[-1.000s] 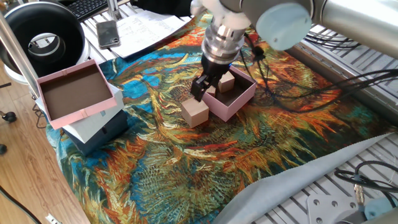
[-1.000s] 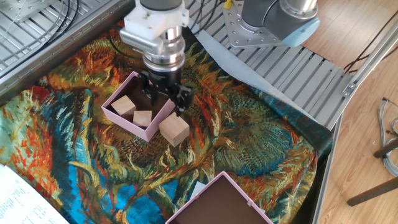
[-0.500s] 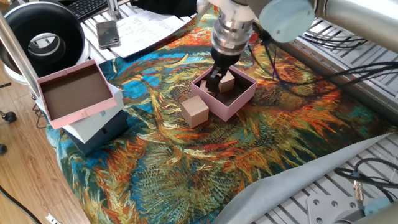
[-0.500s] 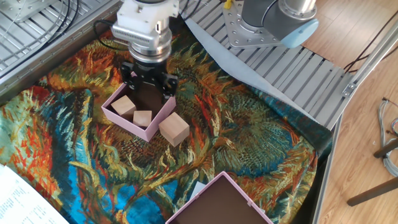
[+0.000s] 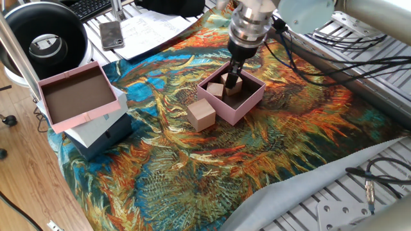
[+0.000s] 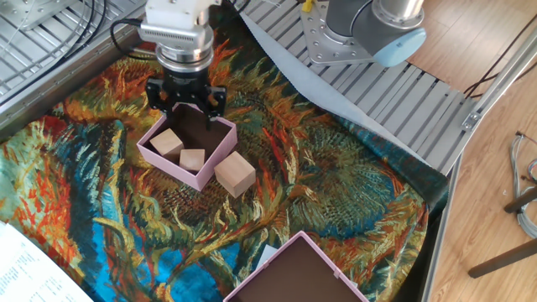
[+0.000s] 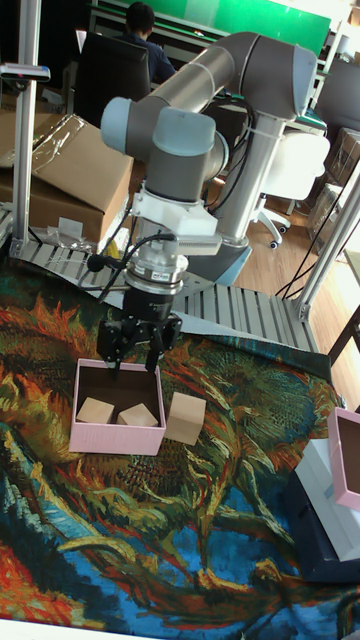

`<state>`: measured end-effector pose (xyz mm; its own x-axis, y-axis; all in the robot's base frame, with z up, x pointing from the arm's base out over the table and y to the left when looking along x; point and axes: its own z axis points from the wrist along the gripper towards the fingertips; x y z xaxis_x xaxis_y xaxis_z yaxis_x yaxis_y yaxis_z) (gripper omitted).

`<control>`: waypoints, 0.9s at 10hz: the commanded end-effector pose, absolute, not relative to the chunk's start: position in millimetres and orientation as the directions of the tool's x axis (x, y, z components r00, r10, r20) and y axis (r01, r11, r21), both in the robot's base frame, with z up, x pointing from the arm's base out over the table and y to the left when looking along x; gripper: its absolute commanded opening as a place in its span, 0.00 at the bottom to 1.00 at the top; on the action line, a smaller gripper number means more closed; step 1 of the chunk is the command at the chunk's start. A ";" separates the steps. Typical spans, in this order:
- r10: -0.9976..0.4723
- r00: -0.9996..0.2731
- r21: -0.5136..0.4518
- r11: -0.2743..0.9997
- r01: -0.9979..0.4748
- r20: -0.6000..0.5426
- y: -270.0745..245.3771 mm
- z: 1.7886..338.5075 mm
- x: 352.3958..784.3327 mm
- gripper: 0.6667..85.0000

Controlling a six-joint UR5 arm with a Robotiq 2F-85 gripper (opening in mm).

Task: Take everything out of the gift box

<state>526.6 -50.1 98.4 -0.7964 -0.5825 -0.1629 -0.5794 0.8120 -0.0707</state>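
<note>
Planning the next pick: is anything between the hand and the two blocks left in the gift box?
Nothing visible. The open hand hangs over the gift box, above the two blocks. The third block sits outside on the cloth.

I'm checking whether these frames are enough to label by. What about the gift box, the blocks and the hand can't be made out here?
- Gift box floor: in the tall fixed view its near wall hides the bases of both inside blocks.
- Hand: in one fixed view the fingers overlap, so their gap is unreadable.
- Contact between the hand and a block: in one fixed view, undecidable.
- Outside block: its far faces are hidden in every view.
</note>
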 end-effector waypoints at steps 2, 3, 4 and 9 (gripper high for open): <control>-0.735 -0.657 -0.089 0.675 -0.733 -0.164 -58.1 87.0 534.3 0.81; -0.772 -0.617 -0.111 0.633 -0.766 -0.153 -61.3 83.2 538.7 0.81; -0.788 -0.597 -0.129 0.615 -0.778 -0.150 -63.9 81.5 543.3 0.82; -0.862 -0.490 -0.191 0.507 -0.840 -0.134 -72.9 72.8 561.3 0.83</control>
<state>551.4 -70.2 77.1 -0.5436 -0.8290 -0.1312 -0.8119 0.5590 -0.1680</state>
